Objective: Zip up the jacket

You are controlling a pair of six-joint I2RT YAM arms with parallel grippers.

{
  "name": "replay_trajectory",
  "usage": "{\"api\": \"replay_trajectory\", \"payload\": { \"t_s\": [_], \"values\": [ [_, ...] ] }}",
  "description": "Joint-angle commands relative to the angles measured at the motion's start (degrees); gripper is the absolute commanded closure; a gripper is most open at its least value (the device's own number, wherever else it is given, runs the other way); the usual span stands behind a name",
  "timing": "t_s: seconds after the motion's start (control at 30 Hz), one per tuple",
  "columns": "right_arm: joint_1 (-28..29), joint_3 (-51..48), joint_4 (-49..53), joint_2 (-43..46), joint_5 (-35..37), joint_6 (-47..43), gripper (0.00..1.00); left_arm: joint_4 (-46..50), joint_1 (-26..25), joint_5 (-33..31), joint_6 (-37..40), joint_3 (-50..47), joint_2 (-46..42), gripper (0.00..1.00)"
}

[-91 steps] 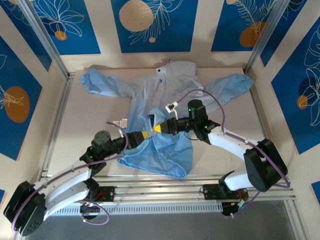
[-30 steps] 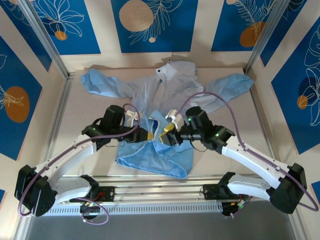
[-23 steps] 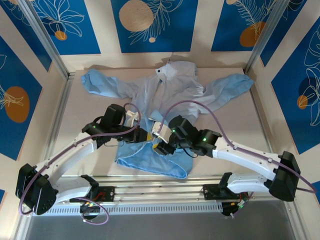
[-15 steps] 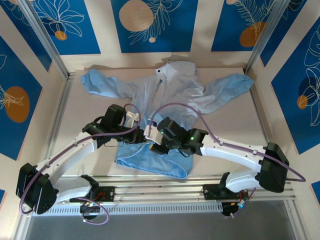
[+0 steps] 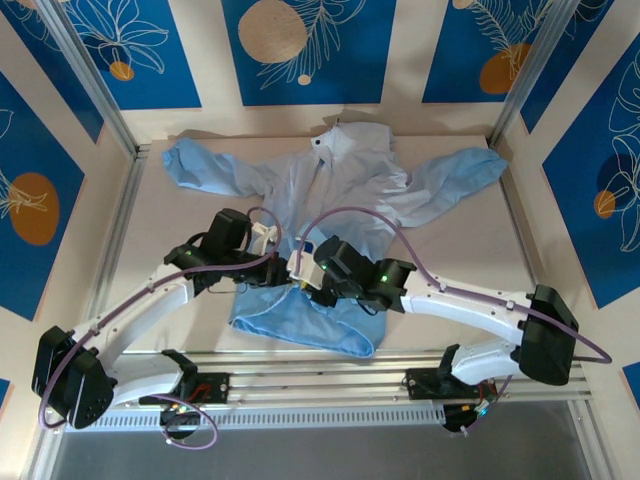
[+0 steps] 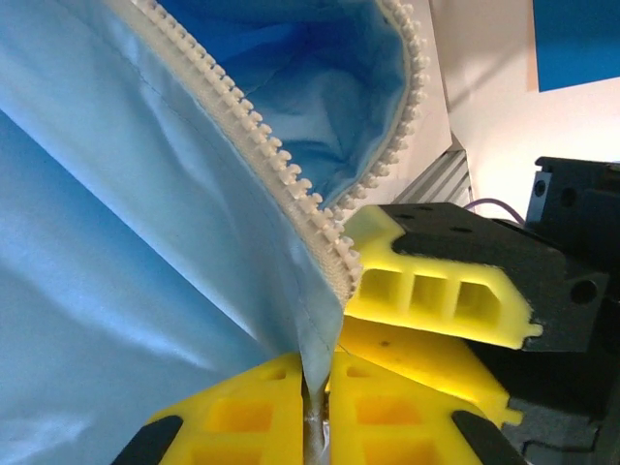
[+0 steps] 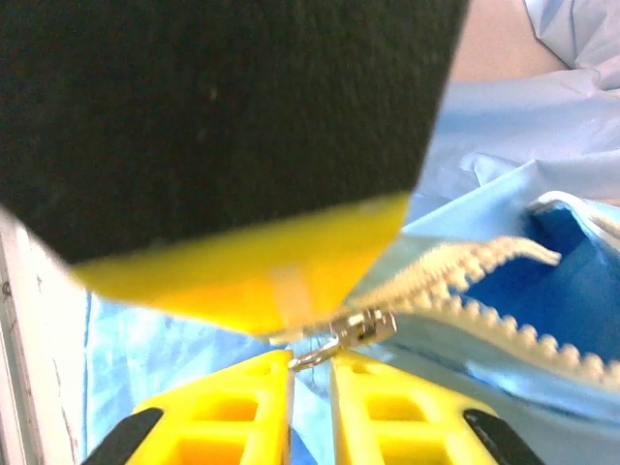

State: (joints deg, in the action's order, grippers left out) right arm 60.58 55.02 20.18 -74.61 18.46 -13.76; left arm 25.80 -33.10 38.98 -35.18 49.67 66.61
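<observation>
Fingers of the left gripper pinch the jacket by its zipper tape
right gripper closing on the metal zipper pull; teeth unmeshed

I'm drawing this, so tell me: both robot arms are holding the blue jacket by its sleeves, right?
Not the sleeves. The left end effector pinches the blue jacket at its front zipper and the right end effector is still open at the pull; the top external view shows it.

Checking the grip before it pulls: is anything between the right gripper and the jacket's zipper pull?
Nothing visible. The right gripper is closing on the metal pull directly; the left gripper clamps the jacket edge beside it.
</observation>
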Motion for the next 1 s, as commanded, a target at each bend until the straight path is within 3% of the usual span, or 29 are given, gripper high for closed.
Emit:
{"api": "replay_trajectory", "payload": {
  "t_s": [0.0,0.3,0.67,0.8,0.87,0.97],
  "values": [
    [-0.42,-1.12,-1.82,2.75,0.53,0.31,0.89,1.79,0.4,2.24,2.07,1.04,-0.09,1.0],
    [-1.02,-0.8,-1.38,2.34,-0.7,0.22,0.94,1.66,0.41,2.84,2.31,0.69,-0.51,1.0],
    [-1.34,1.48,-2.25,-1.47,-1.55,-0.65,0.85,1.01,0.42,3.73,2.31,0.46,-0.87,1.0],
    [-1.46,2.86,-1.84,-2.69,-0.68,-0.67,0.9,1.14,0.41,3.74,2.42,0.34,-1.21,1.0],
    [-1.55,3.74,-1.32,-3.15,-0.29,-0.03,0.99,1.36,0.36,3.48,2.5,0.04,-1.44,1.0],
    [-2.23,5.28,0.52,-3.87,0.04,2.98,1.0,2.19,0.4,2.5,2.7,-0.41,-1.57,1.0]
  ]
}}
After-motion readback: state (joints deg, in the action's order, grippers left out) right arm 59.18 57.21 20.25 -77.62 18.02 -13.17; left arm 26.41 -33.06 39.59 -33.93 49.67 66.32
